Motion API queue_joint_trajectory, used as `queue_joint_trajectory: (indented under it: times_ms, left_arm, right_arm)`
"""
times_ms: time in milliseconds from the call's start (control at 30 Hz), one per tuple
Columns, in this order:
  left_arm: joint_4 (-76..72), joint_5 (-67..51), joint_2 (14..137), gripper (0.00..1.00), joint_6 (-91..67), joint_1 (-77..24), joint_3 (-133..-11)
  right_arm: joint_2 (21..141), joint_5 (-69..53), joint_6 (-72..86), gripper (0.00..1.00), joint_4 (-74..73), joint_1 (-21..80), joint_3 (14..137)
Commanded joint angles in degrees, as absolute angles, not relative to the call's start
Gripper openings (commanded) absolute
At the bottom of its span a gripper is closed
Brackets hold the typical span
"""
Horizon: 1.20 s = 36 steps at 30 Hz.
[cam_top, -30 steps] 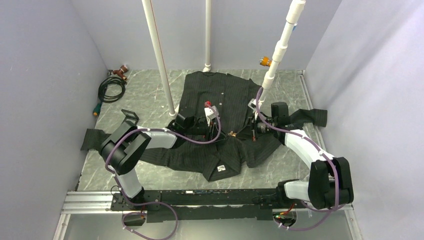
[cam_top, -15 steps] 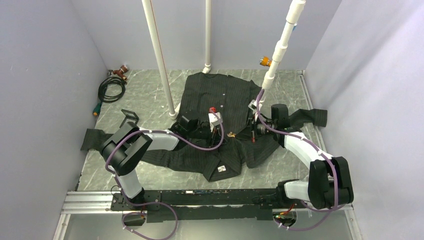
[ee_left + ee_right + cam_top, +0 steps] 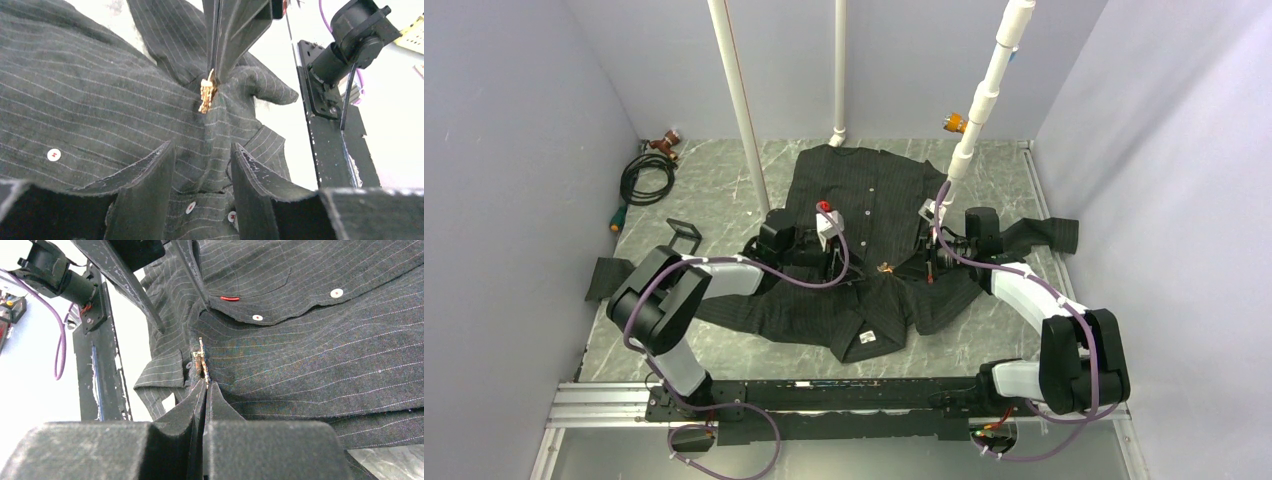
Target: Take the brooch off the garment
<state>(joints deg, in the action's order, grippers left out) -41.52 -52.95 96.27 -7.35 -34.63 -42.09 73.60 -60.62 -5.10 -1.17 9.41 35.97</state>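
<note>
Right gripper [image 3: 206,385], pressed together, pinches the near end of the brooch [image 3: 201,362], whose long axis continues its line across the garment [image 3: 310,350].

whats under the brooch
Under the brooch is a raised fold of the black pinstriped garment, pinched by the shut right end effector. The pin back and whatever lies beneath the fold are covered.

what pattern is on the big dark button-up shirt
The black long-sleeved shirt has fine pale pinstripes, clearest in the left wrist view.
</note>
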Motion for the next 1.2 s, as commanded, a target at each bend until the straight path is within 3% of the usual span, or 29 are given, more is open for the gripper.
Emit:
queue_joint_trajectory:
  times_ms: [0, 367, 533, 733, 967, 1167]
  left_arm:
    - [-48.55, -56.81, 95.02, 0.50, -9.71, -34.78, -42.80]
    - [-51.26, -54.26, 100.84, 0.43, -13.81, -36.81, -47.03]
    - [-50.45, -54.86, 102.98, 0.31, -14.86, -36.89, -49.23]
    - [-54.86, -58.83, 104.52, 0.23, -18.81, -37.12, -48.88]
    - [-56.03, -59.94, 106.23, 0.25, -21.01, -37.39, -49.09]
    - [-54.58, -59.93, 106.64, 0.06, -20.09, -37.46, -49.92]
  right_arm:
    - [73.18, -63.34, -7.48, 0.00, 1.73, 9.92, 36.06]
    - [73.13, -64.74, -7.84, 0.00, 0.92, 10.45, 36.60]
    - [72.90, -65.60, -8.57, 0.00, 0.18, 10.41, 36.74]
    - [73.21, -65.80, -8.28, 0.00, 0.41, 10.44, 36.89]
    - [72.94, -65.60, -8.95, 0.00, 0.18, 10.39, 37.24]
    - [72.95, -65.74, -9.28, 0.00, -0.53, 10.41, 37.45]
